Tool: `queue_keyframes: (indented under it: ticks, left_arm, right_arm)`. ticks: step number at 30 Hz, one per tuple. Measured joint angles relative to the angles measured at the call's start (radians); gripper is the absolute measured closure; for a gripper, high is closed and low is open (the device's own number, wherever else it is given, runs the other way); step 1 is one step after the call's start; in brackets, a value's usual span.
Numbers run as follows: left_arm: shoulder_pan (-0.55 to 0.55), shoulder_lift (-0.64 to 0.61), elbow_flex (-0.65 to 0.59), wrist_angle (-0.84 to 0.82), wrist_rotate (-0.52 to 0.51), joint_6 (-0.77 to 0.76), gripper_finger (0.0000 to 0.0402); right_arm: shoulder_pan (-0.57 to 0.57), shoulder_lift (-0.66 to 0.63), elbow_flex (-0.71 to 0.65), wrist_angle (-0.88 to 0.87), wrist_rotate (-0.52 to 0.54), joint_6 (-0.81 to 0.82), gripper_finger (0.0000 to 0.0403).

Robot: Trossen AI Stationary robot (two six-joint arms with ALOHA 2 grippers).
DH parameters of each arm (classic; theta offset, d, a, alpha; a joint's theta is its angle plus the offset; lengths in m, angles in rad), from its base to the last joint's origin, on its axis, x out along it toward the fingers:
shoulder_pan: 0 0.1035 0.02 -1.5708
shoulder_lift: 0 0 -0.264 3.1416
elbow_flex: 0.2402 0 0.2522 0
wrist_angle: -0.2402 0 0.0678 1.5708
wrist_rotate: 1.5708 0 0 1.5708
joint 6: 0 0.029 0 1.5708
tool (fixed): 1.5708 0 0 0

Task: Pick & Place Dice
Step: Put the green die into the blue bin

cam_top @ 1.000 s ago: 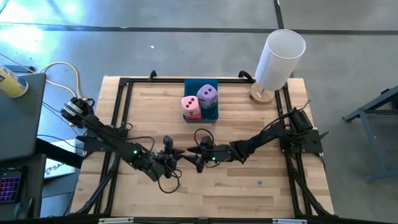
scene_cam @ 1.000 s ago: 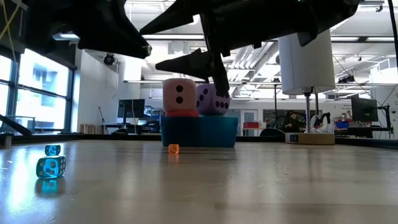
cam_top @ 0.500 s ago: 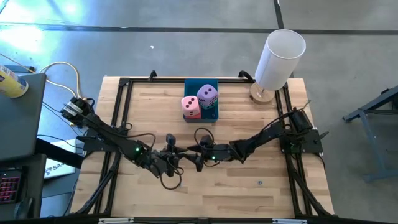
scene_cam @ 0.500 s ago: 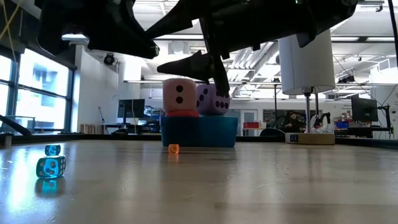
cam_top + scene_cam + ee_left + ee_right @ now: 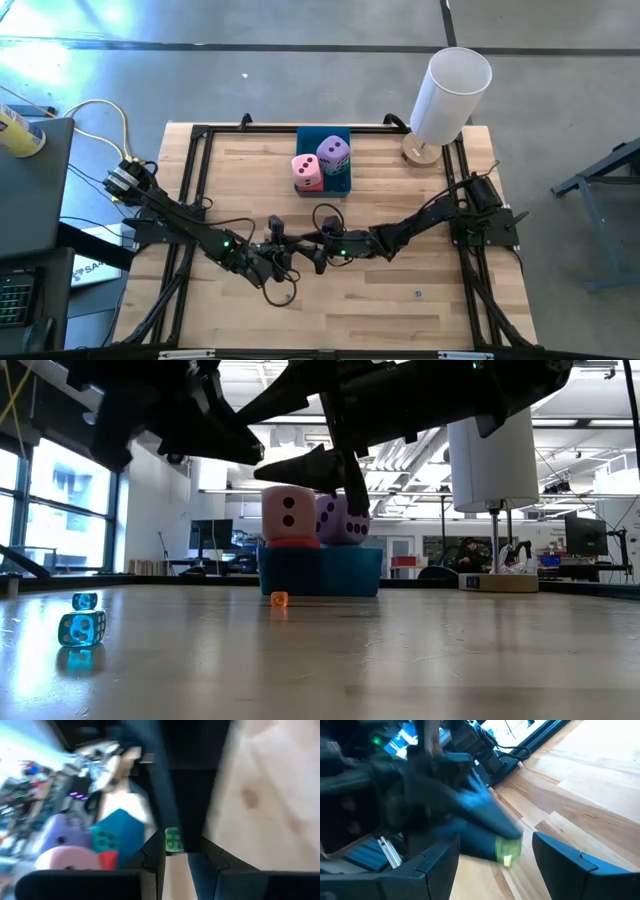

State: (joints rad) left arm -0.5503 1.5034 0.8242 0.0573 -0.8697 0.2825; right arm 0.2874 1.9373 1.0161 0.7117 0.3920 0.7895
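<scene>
My left gripper (image 5: 175, 862) is shut on a small green die (image 5: 172, 840), held up over the middle of the table. My right gripper (image 5: 496, 862) faces it, open, with one finger on each side of that die (image 5: 509, 851) and no touch that I can see. In the high view the two grippers meet tip to tip (image 5: 300, 247). A light pink die (image 5: 307, 171) and a lilac die (image 5: 334, 152) sit in the blue tray (image 5: 343, 183). A teal die (image 5: 116, 833) shows beside them, and a red one (image 5: 292, 543) lies under the pink one. My left gripper pinches the small green die (image 5: 172, 840) between its two fingers, at their free ends. The fingers reach nearly level from the table's left. The die is lifted clear of the table.
Two small clear blue dice (image 5: 81, 628) and a small orange die (image 5: 279, 599) lie on the wooden table. A white cylinder lamp (image 5: 450, 95) stands at the far right corner. A black frame (image 5: 200, 160) runs along the table's edges.
My left gripper has crept toward the table's right, closer to my right gripper, still shut on the green die. My right gripper has kept still and open.
</scene>
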Motion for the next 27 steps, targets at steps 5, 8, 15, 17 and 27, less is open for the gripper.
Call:
queue_keyframes:
  ticks: [5,8,15,17,27]
  left_arm:
    - [-0.004,-0.001,0.0,0.009,-0.045,0.002,0.034]
    - [-0.004,-0.001,0.0,0.012,-0.03,0.002,0.034]
    - [-0.004,-0.001,0.0,0.013,0.037,0.002,0.034]
    - [-0.004,-0.001,0.0,0.013,0.041,0.002,0.034]
    - [-0.005,-0.001,0.0,0.013,0.029,0.006,0.034]
  right_arm:
    - [0.0,0.0,0.0,-0.002,-0.003,0.0,0.016]
    - [0.0,0.0,0.0,-0.003,-0.002,0.0,0.016]
    - [0.0,0.0,0.0,-0.004,0.001,0.0,0.016]
    - [-0.001,0.0,0.0,-0.005,0.002,0.0,0.016]
    - [-0.001,0.0,0.0,-0.015,0.004,0.0,0.016]
